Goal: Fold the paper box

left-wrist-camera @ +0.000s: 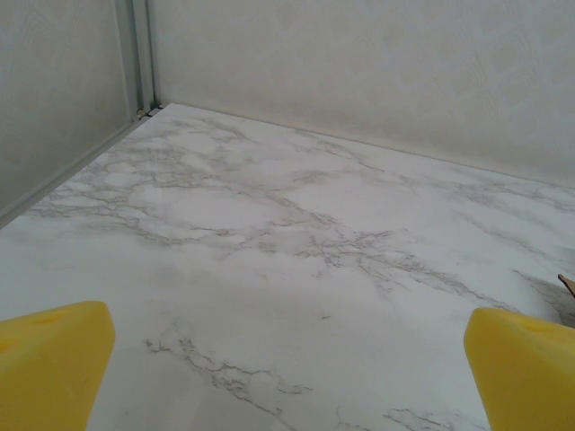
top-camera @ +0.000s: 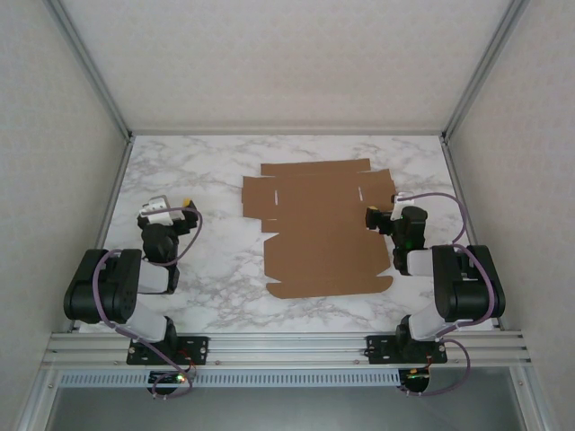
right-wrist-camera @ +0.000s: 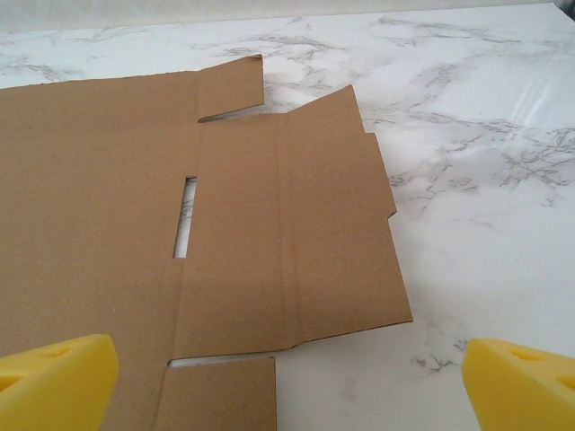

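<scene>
lying flat on the marble table [top-camera: 207, 269]: the paper box [top-camera: 323, 229].
right gripper [right-wrist-camera: 287, 382] is hovering released over its right flaps; left gripper [left-wrist-camera: 287, 368] is gaping over bare marble.

Looking down on a white tabletop [top-camera: 225, 287] veined with grey, lying under soft, even light. Facing pale, finely textured walls [top-camera: 287, 63] on three sides — joining at slim aluminium posts [top-camera: 90, 67]. Noting a ribbed metal rail [top-camera: 287, 346] running along the near edge.

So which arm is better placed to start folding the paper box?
Probably the right: the open right gripper sits at the paper box's right edge, flaps straight ahead; the left gripper, also open, faces bare table.
</scene>
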Tool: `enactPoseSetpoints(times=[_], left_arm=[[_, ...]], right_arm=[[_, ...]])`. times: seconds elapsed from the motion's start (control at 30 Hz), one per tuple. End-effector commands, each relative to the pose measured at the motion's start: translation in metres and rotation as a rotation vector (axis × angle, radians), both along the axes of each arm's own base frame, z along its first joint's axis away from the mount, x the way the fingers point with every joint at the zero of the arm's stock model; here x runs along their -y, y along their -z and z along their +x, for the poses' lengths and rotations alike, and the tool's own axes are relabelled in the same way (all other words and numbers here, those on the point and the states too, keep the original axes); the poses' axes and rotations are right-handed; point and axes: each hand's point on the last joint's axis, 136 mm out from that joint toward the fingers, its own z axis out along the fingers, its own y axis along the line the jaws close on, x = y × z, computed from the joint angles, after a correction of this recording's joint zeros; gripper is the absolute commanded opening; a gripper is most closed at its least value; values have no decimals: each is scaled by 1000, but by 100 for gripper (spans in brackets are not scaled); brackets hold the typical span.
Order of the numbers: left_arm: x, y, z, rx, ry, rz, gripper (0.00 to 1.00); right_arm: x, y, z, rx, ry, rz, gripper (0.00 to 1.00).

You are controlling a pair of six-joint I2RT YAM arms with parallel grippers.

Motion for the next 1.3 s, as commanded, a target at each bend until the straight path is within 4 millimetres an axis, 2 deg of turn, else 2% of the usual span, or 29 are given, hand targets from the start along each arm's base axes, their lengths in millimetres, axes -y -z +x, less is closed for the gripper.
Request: enactPoseSetpoints(times=[0.0, 0.43, 0.53, 0.57, 0.63, 0.7, 0.77, 0.83, 0.9, 0.97, 1.03, 1.13, 1.17, 1.2, 1.23, 1.27], left_arm=[[-1, -6, 3, 18, -9, 0, 100], [-3, -6, 3, 12, -17, -2, 99], [-3, -17, 18, -75, -53, 36, 100], [1, -30, 24, -77, -58, 54, 99], [27, -67, 27, 6, 29, 68, 99], [64, -106, 19, 86, 132, 103, 99], [98, -133, 9, 130, 235, 110, 99], [133, -154, -6, 145, 342, 121, 99], [169, -171, -27, 133, 472, 123, 99], [187, -191, -46, 134, 535, 123, 99], [188, -206, -63, 133, 513, 94, 99], [158, -228, -76, 140, 374, -115, 99], [141, -228, -79, 116, 284, -212, 100], [121, -223, -82, 79, 170, -301, 99], [110, -220, -85, 66, 119, -321, 100], [109, -211, -86, 45, 119, -327, 100]], right_arm=[[-1, -4, 4, 14, -10, 4, 99], [-1, -4, 4, 14, -8, 10, 99], [-5, -13, 4, 11, -26, -1, 99], [-8, -30, 8, 1, -14, -26, 99], [-20, -59, 9, 7, -27, -82, 99], [-46, -99, 6, 69, -98, -24, 99], [-73, -139, 0, 112, -156, 2, 99], [-97, -173, -12, 123, -212, 9, 99], [-127, -210, -35, 126, -295, 16, 99], [-144, -237, -60, 102, -350, -1, 99], [-145, -265, -81, 88, -349, -19, 99], [-108, -298, -96, 50, -152, 55, 99], [-96, -303, -104, 14, -79, 123, 99], [-93, -309, -114, -2, -89, 147, 99], [-94, -312, -118, 12, -122, 148, 99], [-99, -308, -120, 24, -160, 168, 99]])
